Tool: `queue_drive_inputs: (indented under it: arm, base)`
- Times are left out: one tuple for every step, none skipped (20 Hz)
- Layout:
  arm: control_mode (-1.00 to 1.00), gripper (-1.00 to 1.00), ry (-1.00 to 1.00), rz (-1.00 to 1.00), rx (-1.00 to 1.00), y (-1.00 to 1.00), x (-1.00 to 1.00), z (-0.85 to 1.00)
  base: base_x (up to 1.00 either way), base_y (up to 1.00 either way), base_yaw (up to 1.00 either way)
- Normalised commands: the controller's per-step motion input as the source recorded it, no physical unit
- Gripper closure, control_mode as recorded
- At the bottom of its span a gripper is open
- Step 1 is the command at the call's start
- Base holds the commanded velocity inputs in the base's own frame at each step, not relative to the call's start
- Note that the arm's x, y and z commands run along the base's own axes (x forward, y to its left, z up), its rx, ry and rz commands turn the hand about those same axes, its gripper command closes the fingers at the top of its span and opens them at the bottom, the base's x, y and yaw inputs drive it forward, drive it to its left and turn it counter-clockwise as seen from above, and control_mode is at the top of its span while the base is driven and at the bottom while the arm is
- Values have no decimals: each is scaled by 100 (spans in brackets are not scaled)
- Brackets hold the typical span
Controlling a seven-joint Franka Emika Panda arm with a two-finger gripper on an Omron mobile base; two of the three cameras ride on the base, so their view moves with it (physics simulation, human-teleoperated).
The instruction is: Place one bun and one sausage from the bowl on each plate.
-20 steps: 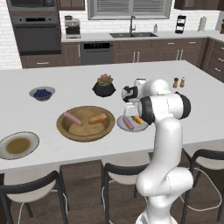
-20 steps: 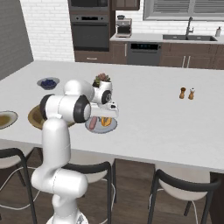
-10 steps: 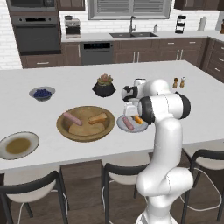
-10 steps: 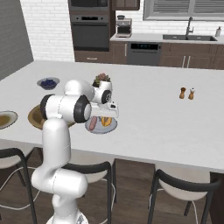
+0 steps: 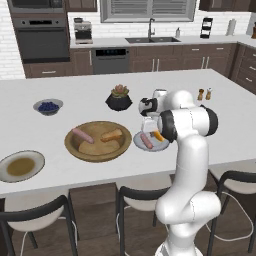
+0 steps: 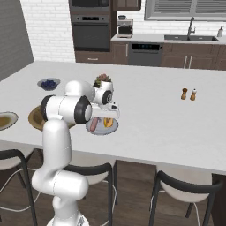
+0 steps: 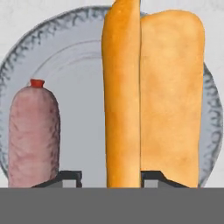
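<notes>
1. The island counter (image 5: 230, 130) is my landmark here, everything sits on it. I'm parked at its near edge with the arm bent down over the right-hand plate.
2. The wooden bowl (image 5: 98, 145) sits left of that plate, almost touching it. It looks like one sausage (image 5: 82, 135) and one bun (image 5: 111, 135) are left in it, plus a paler bun-ish shape at the front that I can't make out.
3. The other plate (image 5: 21, 165) is well off to the left of the bowl, near the counter's front edge. It seems to have something brownish in it, but no bun or sausage that I can see.
4. The grey plate (image 7: 70, 65) under the hand already has a sausage (image 7: 33, 135) lying on it and a bun (image 7: 151, 96) beside that.
5. The gripper (image 7: 111, 177) is right over the bun's near end. One fingertip sits either side of the bun's darker orange crust, slightly spread, and I can't tell if they're touching it or just off it.
6. My read: this is the letting-go step for the first plate's bun. Next I'd lift straight up clear, then swing left to the bowl for the second plate's share.
</notes>
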Motion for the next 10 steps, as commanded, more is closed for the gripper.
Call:
queue_drive_inputs:
  arm:
    - [-100,-100,0,0,0,0,0,0]
    - [-100,-100,0,0,0,0,0,0]
    - [-100,-100,0,0,0,0,0,0]
    - [-100,-100,0,0,0,0,0,0]
    - [-100,-100,0,0,0,0,0,0]
    - [-100,-100,0,0,0,0,0,0]
    - [-100,-100,0,0,0,0,0,0]
    - [-100,-100,0,0,0,0,-1,0]
    - [-100,-100,-3,0,0,0,-11,9]
    - [-100,-100,0,0,0,-1,-8,28]
  base:
    - [0,0,0]
    - [0,0,0]
    - [0,0,0]
    - [0,0,0]
    - [0,0,0]
    - [0,0,0]
    - [0,0,0]
    - [0,0,0]
    - [0,0,0]
    - [0,0,0]
